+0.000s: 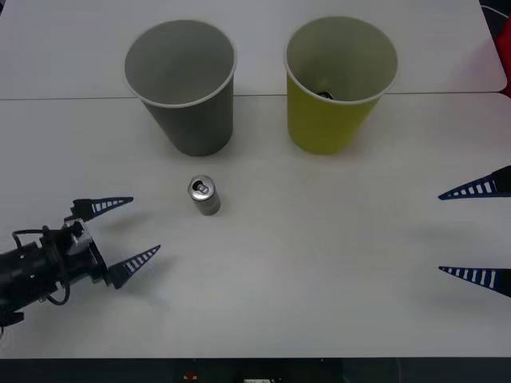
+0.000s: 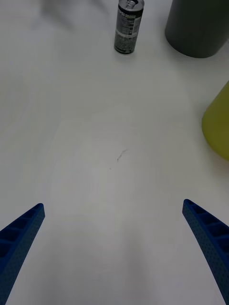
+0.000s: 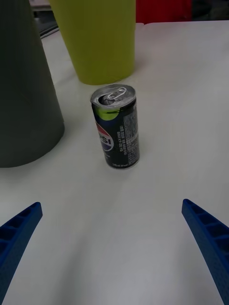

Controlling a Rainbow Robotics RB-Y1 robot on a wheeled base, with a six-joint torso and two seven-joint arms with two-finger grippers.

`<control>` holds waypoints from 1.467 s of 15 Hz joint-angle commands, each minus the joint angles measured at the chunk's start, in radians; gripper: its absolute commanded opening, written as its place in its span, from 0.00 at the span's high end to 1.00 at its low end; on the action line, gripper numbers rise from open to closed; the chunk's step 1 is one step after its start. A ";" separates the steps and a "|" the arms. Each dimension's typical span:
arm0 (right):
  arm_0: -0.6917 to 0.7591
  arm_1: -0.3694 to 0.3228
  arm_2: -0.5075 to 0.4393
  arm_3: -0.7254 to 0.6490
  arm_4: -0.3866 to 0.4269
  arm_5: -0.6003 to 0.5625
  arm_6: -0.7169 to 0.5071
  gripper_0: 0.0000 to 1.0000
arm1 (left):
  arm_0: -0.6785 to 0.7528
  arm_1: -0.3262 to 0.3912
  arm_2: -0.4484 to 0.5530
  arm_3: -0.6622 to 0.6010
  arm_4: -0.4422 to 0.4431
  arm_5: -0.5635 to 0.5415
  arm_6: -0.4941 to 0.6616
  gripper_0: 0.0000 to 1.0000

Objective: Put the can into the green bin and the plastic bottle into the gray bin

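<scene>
The can (image 1: 204, 195), dark-sided with a silver pull-tab top, stands upright on the white table in front of the gray bin (image 1: 196, 120). The green bin (image 1: 327, 124) stands to the right of the gray one. My left gripper (image 1: 145, 224) is open, low at the left, a short way from the can and pointing at it. In the left wrist view the can (image 3: 117, 128) stands ahead of the open gripper (image 3: 111, 203), with the gray bin (image 3: 24, 95) and the green bin (image 3: 98, 38) behind it. My right gripper (image 1: 441, 233) is open at the right edge. The plastic bottle is out of view.
A small dark object (image 1: 325, 95) lies at the bottom of the green bin. A red thing (image 1: 501, 44) sits past the table's far right corner. The right wrist view shows the can (image 2: 128, 26), gray bin (image 2: 198, 26) and green bin (image 2: 217, 124) across bare tabletop.
</scene>
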 commanded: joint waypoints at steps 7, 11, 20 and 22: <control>0.000 0.000 0.000 0.000 0.000 0.000 0.000 0.00 | -0.060 -0.170 -0.058 0.000 0.003 0.177 0.016 0.00; 0.000 0.000 0.000 0.000 0.000 0.000 0.000 0.00 | -0.097 -0.236 -0.086 0.011 -0.004 0.246 0.018 0.00; 0.000 0.000 0.000 0.000 0.000 0.000 0.000 0.00 | -0.192 -0.319 -0.138 0.038 -0.036 0.384 0.027 0.00; 0.000 0.000 0.000 0.000 0.000 0.000 0.000 0.00 | -0.210 -0.337 -0.138 0.063 -0.045 0.384 0.033 0.00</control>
